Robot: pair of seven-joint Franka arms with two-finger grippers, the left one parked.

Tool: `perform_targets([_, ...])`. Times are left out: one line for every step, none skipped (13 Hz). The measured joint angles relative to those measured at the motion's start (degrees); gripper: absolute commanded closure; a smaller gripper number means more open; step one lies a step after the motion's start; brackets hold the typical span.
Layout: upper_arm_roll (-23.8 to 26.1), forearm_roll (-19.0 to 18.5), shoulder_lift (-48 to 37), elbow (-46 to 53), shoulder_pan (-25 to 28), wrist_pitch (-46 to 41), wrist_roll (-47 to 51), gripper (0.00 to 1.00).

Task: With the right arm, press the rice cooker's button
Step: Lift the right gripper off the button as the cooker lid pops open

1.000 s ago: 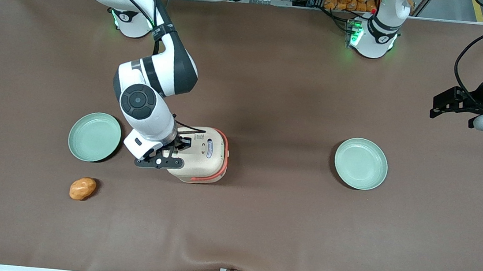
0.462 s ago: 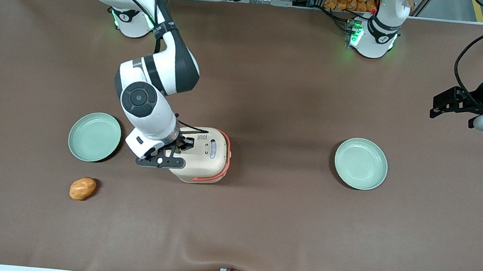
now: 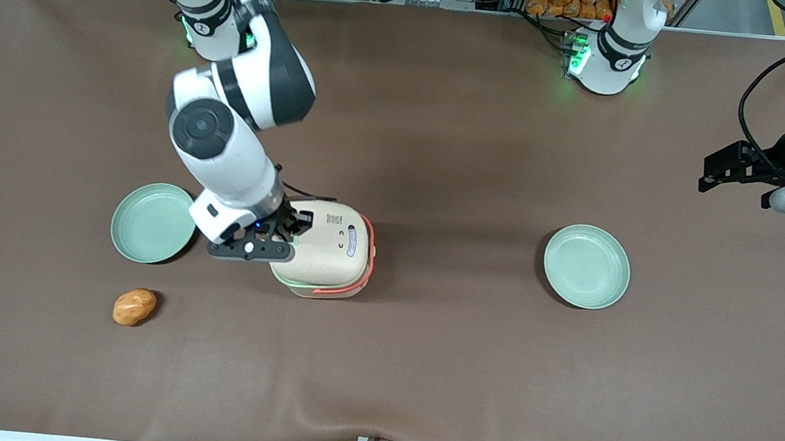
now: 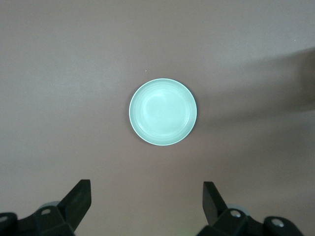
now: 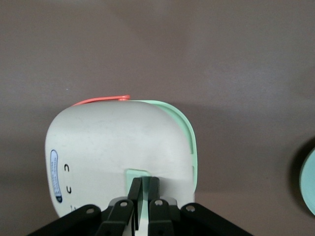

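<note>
The rice cooker [image 3: 328,250] stands mid-table, cream with a coral-orange handle band [image 3: 368,247]. A thin pale green rim [image 3: 286,281] shows under its lid on the side nearer the front camera. The right arm's gripper [image 3: 293,228] is slightly open and sits over the lid's edge toward the working arm's end. In the right wrist view the rice cooker [image 5: 118,147] fills the middle, and the gripper [image 5: 144,180] has its slightly parted fingertips [image 5: 153,183] at the small pale green button [image 5: 140,172] set in the lid.
A pale green plate [image 3: 153,222] lies beside the cooker toward the working arm's end, its rim showing as the plate [image 5: 310,183]. A second plate [image 3: 586,266], the plate [image 4: 163,111], lies toward the parked arm's end. An orange-brown lump [image 3: 134,306] lies nearer the front camera.
The right arm's elbow swung farther from the front camera and the gripper rose. The lid has lifted a little, exposing the pale green rim.
</note>
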Motion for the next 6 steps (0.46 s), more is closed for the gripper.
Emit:
perform_targets([-0.2,0.0,-1.6,0.0,-0.1,-1.5,0.0,0.26])
perform_targets([-0.5,0.0,-3.2,0.1,-0.2,-3.0,0.0,0.00])
perform_targets([-0.7,0.0,-4.9,0.2,-0.5,-4.5,0.0,0.00])
perform_targets([-0.9,0.0,-6.7,0.2,-1.0,-6.6,0.0,0.00])
perform_targets([-1.1,0.0,-8.6,0.3,-1.7,-8.9,-0.3,0.00])
perform_targets([-1.2,-0.1,-10.4,0.3,-2.5,-11.3,-0.9,0.00])
